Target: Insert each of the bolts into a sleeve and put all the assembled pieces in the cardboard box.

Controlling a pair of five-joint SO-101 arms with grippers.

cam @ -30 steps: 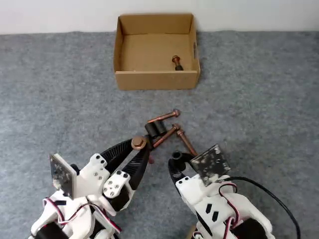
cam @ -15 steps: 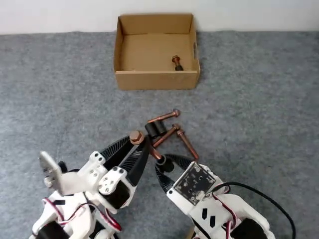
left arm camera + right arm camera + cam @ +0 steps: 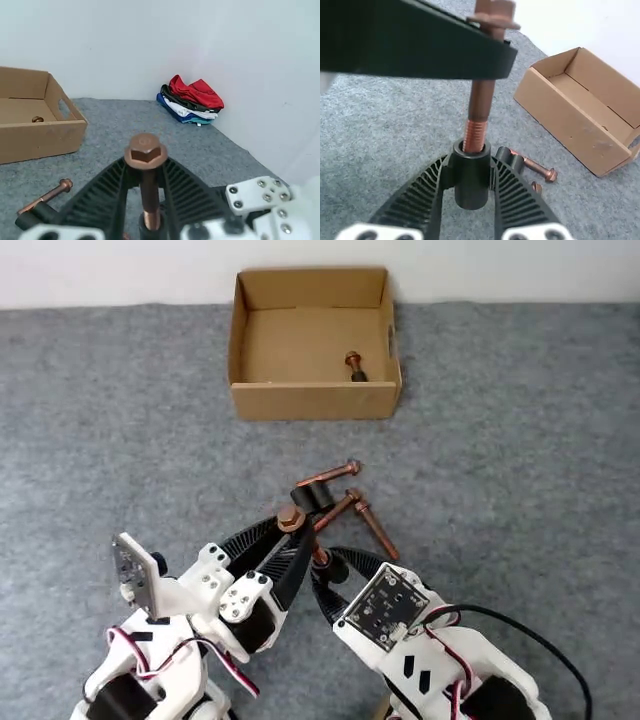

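Moved: over the last second your left gripper [image 3: 145, 172] shifts its bolt [image 3: 145, 150] toward the loose pile, while your right gripper [image 3: 471, 165] swings in underneath it.
Risk: the threaded tip sits only just inside the sleeve [image 3: 471, 180]; if you push off-axis, it likely jams on the rim or levers the sleeve out of its grip.
Bolt: upright, with its shank clamped between the left fingers [image 3: 100, 200] and its head above them.
Sleeve: pinched between the right fingers [image 3: 420, 200], over the bench [image 3: 520, 440], well apart from the cardboard box [image 3: 313, 400].
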